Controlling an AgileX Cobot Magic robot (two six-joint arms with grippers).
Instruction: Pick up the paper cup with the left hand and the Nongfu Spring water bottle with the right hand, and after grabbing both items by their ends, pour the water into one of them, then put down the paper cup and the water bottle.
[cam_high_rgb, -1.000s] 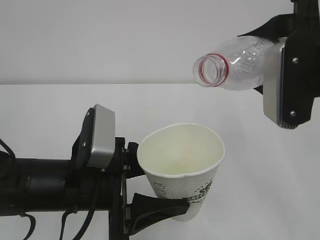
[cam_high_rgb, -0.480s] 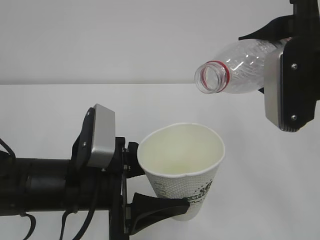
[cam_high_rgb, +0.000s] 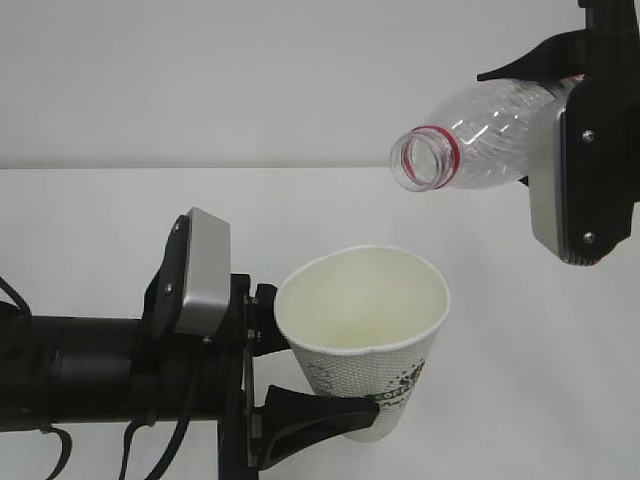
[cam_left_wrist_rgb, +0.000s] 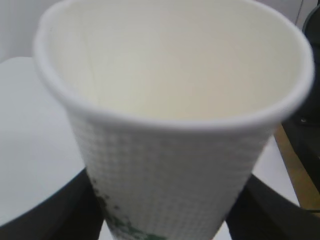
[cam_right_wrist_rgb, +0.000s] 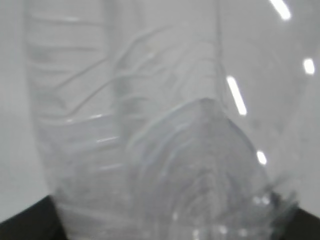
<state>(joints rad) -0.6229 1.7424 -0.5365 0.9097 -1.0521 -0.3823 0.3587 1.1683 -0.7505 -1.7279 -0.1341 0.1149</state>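
Nearest to me, at the lower left of the exterior view, I have the left hand (cam_high_rgb: 300, 375), a black gripper with a grey rectangular plate and hanging black cables, with its jaws closed around the lower part of the small white tapered paper cup (cam_high_rgb: 365, 340). The cup stands upright just right of the gripper, its dimpled wall carrying dark lettering and green-black marks. In the left wrist view the cup (cam_left_wrist_rgb: 170, 130) fills the frame, its cream inside looks pale and I cannot tell whether liquid lies at the bottom.

Farther back, in the upper right, the right hand (cam_high_rgb: 585, 150), a black gripper with a grey screwed plate, clamps the body of the clear plastic Nongfu Spring water bottle (cam_high_rgb: 470, 140). The bottle lies almost level, its open mouth with the red neck ring pointing left, above the cup and apart from it. In the right wrist view I see ribbed clear plastic (cam_right_wrist_rgb: 150, 140) and the black fingertips at the lower corners.

Behind everything runs a plain white tabletop (cam_high_rgb: 90, 220).
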